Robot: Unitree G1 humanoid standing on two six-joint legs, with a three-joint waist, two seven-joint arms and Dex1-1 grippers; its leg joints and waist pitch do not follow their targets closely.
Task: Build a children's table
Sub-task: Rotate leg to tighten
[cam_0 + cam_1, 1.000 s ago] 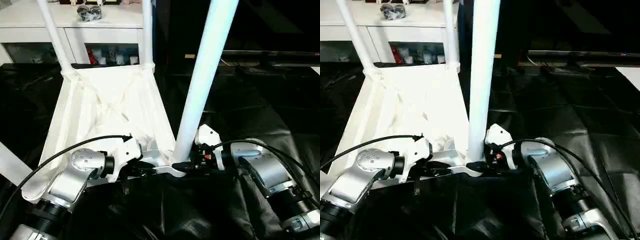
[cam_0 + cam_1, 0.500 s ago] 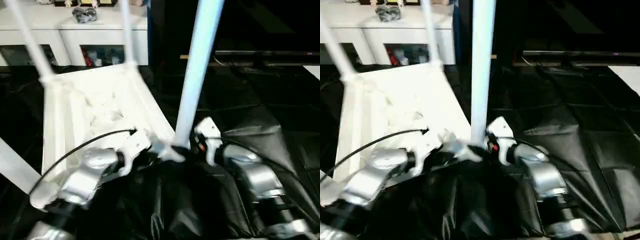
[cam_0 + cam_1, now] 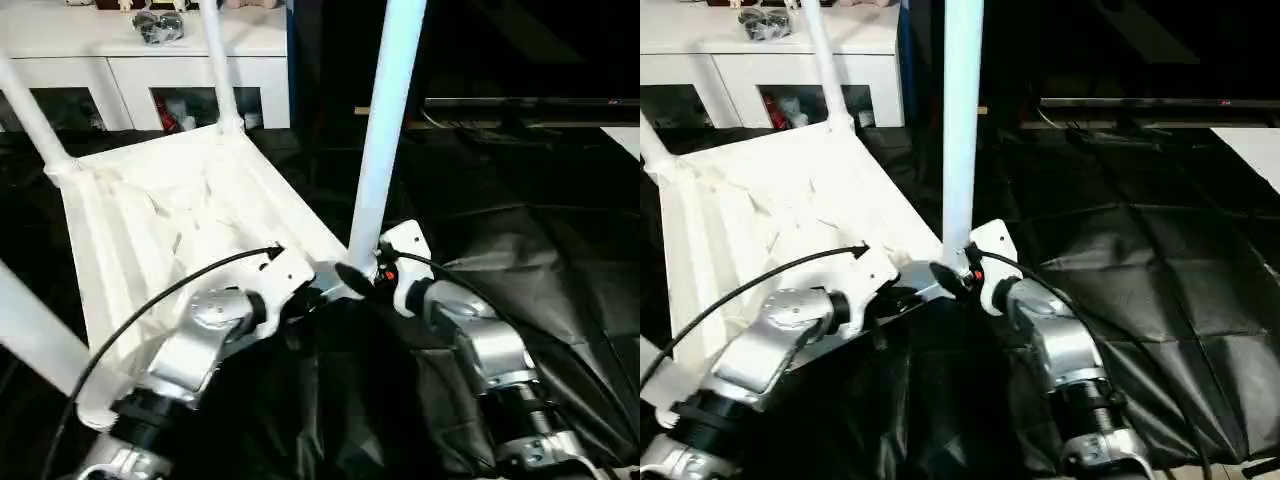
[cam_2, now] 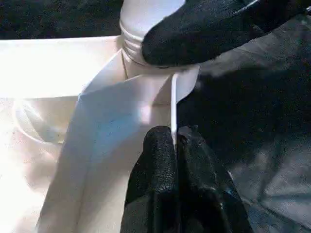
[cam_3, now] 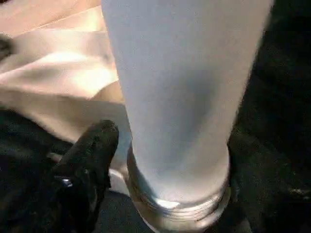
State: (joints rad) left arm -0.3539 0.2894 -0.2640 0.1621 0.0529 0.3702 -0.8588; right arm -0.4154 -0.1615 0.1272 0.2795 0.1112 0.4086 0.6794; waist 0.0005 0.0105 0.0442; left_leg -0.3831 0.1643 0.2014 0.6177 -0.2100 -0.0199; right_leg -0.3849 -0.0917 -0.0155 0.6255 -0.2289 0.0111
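My left gripper (image 4: 176, 145) is pinched shut on the thin rim at the near corner of the children's table (image 3: 175, 235), fingertips pressed together with the white edge between them. My right gripper (image 3: 362, 280) is at the base of the near leg (image 3: 385, 130), one black finger (image 4: 204, 34) beside the leg's foot, next to the screw thread; the other finger (image 5: 90, 160) is out of my sight, and the jaws look spread rather than clamped, though I cannot tell for certain whether they grip the leg or merely straddle it.

The table lies upside down on the black sheet (image 3: 1140, 270), ribbed underside up, tilted a little towards me. In my judgement the job is nearly finished: two far legs (image 3: 222, 60) rise from the back corners, a fourth leg (image 3: 30, 335) stands from the near-left corner, and the one by my right gripper stands upright in its socket. The silver-grey thread (image 5: 180, 208) at its foot is exposed above the socket, so I reckon it wants more turns before it is seated. After that the table has to be flipped onto its legs. Beyond stands the white cabinet (image 3: 130, 60)
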